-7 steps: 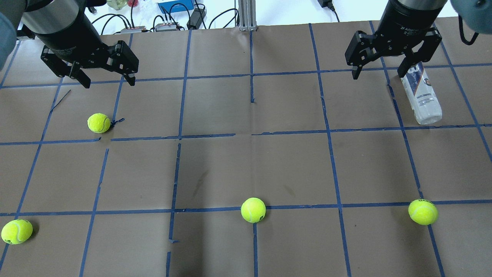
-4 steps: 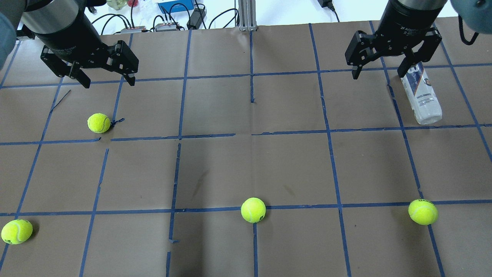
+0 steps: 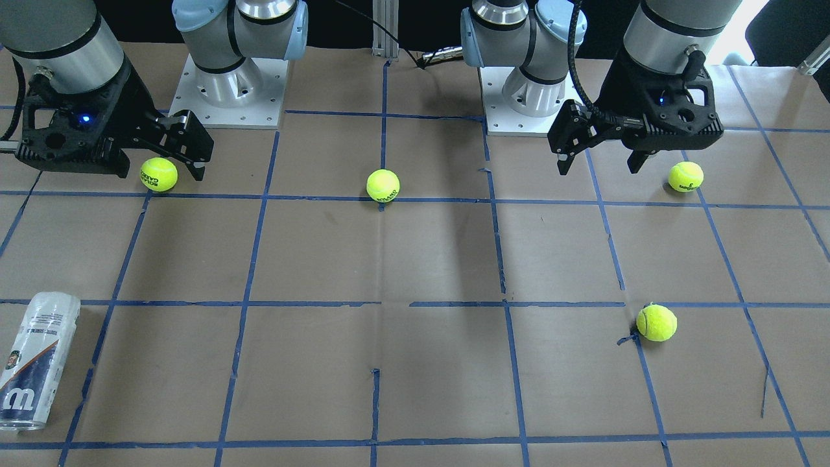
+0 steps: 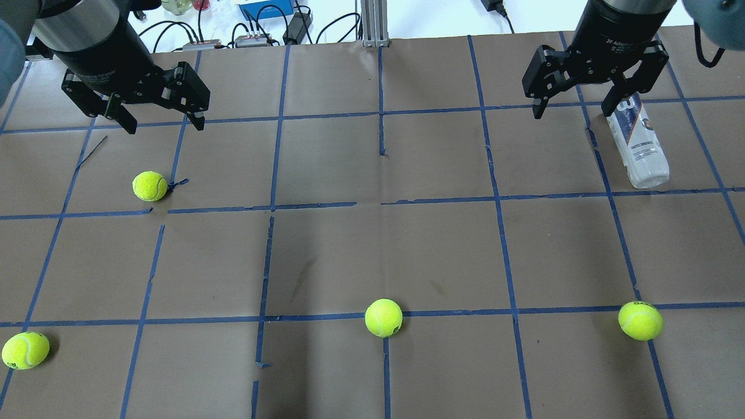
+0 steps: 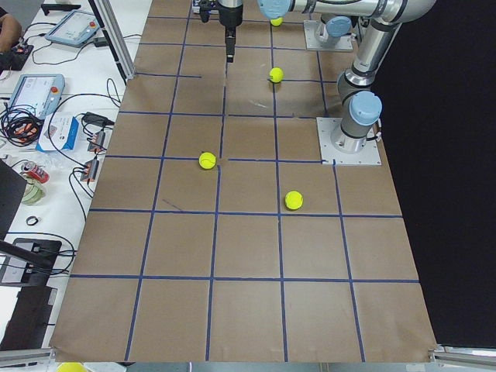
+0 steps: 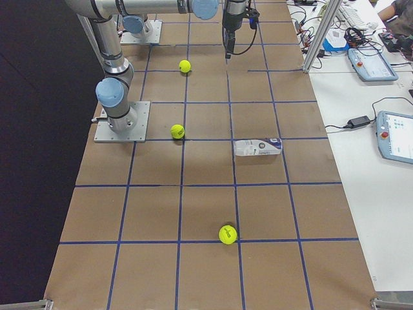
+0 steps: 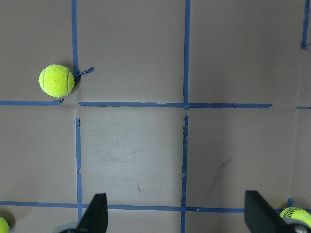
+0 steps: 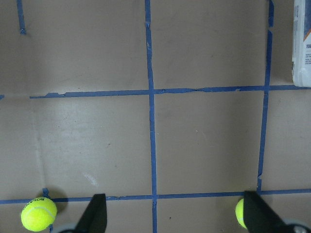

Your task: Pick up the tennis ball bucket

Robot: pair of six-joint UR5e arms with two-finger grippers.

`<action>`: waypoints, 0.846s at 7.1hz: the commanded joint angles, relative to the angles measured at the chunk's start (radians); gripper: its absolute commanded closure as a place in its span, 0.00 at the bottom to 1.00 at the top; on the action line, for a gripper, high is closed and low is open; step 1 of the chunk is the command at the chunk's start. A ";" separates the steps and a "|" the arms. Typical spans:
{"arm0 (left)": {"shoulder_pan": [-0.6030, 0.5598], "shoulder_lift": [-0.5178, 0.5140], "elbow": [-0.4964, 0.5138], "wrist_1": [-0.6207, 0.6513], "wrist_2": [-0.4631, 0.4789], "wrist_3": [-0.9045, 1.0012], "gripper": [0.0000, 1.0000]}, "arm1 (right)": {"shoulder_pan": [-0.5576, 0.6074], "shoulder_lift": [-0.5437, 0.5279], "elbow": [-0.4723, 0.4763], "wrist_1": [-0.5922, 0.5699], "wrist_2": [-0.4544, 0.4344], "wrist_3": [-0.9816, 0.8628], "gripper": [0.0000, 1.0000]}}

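The tennis ball bucket (image 4: 640, 145) is a clear can with a white, navy and orange label. It lies on its side at the far right of the brown table, also seen as the bucket (image 3: 35, 360) and the bucket (image 6: 258, 147). My right gripper (image 4: 573, 112) hangs open above the table. Its right finger overlaps the can's far end in the overhead view, with nothing between the fingers. In the right wrist view, the bucket (image 8: 302, 43) sits at the top right, away from the open gripper (image 8: 176, 213). My left gripper (image 4: 165, 125) is open and empty at the far left.
Several yellow-green tennis balls lie around: one ball (image 4: 149, 185) near the left gripper, and others (image 4: 24, 350), (image 4: 383, 318), (image 4: 640, 320) along the near side. Cables and boxes (image 4: 262, 23) sit beyond the far edge. The arm bases (image 3: 227, 91) stand on the robot's side.
The right gripper has not moved. The bucket, the balls and the left gripper stay where they were.
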 commanded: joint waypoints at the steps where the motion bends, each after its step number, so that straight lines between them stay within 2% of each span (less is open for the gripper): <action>1: 0.000 0.000 0.000 0.000 0.000 0.000 0.00 | 0.004 0.004 0.004 0.004 0.002 0.005 0.00; 6: 0.000 0.000 0.000 -0.002 0.001 0.000 0.00 | 0.003 0.005 -0.002 -0.002 0.003 -0.001 0.00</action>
